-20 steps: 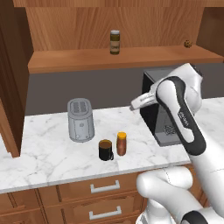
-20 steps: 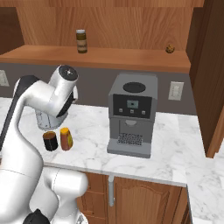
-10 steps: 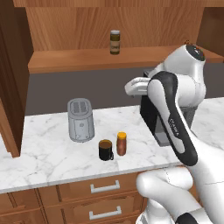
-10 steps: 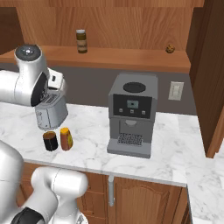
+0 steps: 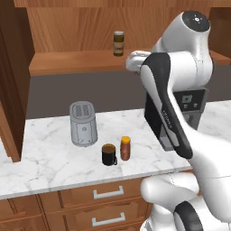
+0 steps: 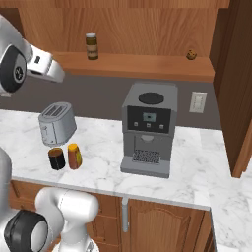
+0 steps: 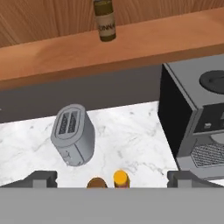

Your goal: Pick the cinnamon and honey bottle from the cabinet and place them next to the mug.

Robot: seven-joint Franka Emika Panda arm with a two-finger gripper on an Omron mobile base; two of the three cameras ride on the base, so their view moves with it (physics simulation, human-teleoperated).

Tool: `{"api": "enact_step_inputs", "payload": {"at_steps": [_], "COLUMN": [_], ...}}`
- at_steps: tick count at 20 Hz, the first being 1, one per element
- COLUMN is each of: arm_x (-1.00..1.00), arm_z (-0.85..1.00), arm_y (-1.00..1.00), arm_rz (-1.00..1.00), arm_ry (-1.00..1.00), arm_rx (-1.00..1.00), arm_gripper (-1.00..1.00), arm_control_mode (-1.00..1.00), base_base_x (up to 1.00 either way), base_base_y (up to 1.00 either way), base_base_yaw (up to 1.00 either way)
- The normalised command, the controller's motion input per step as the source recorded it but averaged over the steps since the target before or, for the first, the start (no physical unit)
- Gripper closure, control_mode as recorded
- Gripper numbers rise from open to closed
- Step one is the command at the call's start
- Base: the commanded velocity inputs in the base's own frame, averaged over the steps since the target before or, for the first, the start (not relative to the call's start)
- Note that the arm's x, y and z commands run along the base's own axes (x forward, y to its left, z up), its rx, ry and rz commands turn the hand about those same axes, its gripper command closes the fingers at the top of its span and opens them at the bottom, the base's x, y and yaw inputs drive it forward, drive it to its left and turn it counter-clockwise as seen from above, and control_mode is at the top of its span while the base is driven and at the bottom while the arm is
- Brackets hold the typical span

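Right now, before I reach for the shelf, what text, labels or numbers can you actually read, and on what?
"CINNA": partial lettering on the label of the cinnamon jar on the cabinet shelf; the rest is cut off or blurred.
Coffee machine front display: too small to read.
Honey bottle, mug, toaster: no legible text.

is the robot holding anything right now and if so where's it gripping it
Nothing is held. The gripper has its jaws wide apart with nothing between them; the honey bottle stands on the counter by the mug, and the cinnamon is on the cabinet shelf.
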Motion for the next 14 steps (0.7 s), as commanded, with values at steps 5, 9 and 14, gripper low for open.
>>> {"api": "enact_step_inputs", "payload": {"at_steps": [5, 9, 14], "arm_x": [0.21, 0.6, 0.52], "arm_z": [0.37, -0.09, -0.05], "arm_y": [-0.14, -0.14, 0.0], "arm_rz": [-0.15, -0.02, 0.0], "arm_ry": [-0.15, -0.14, -0.09], "arm_rx": [-0.06, 0.0, 0.0], "arm_gripper": [-1.0, -1.0, -1.0], "arm_control_mode": [-1.0, -1.0, -1.0], "base_base_x": [0.0, 0.0, 0.0], "base_base_y": [0.0, 0.0, 0.0], "base_base_yaw": [0.0, 0.0, 0.0]}}
